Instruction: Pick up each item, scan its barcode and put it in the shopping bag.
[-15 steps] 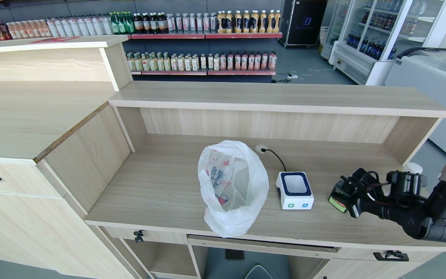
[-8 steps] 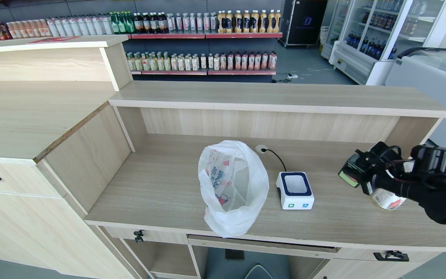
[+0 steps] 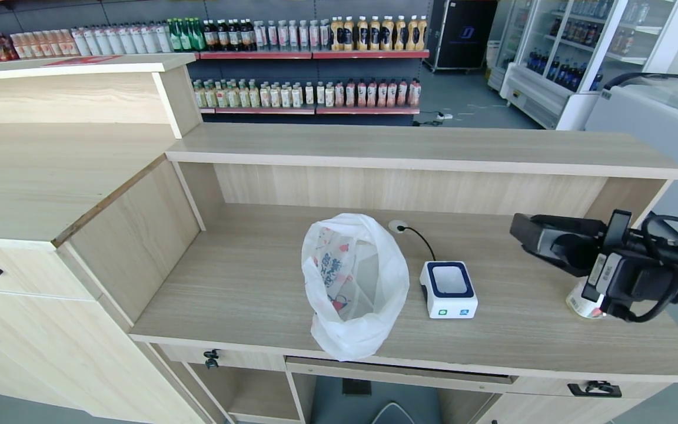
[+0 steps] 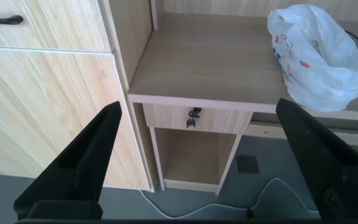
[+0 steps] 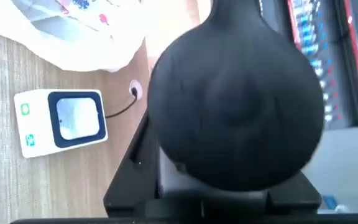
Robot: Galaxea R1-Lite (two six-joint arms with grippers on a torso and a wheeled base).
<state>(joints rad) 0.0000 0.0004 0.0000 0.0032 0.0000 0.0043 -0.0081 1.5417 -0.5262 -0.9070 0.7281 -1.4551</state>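
A white plastic shopping bag (image 3: 354,282) stands open on the wooden counter (image 3: 245,282). Just right of it lies the white barcode scanner (image 3: 448,288), its window facing up. My right gripper (image 3: 551,244) hangs above the counter's right end, right of the scanner, shut on a dark boxy item (image 3: 542,235) that points toward the scanner. In the right wrist view that dark item (image 5: 235,93) blocks the fingers, with the scanner (image 5: 61,121) and the bag (image 5: 73,31) beyond. My left gripper (image 4: 199,106) is open and holds nothing, low off the counter's front left corner, the bag (image 4: 319,56) farther off.
A white labelled jar (image 3: 580,303) stands on the counter under my right arm. A raised shelf (image 3: 421,147) runs along the back, and a taller cabinet (image 3: 50,176) closes the left side. The scanner's cable (image 3: 415,235) leads to a hole behind it.
My right arm has risen off the counter with the dark item, pulled back to the right and turned its wrist. The white jar has come into view beneath it.
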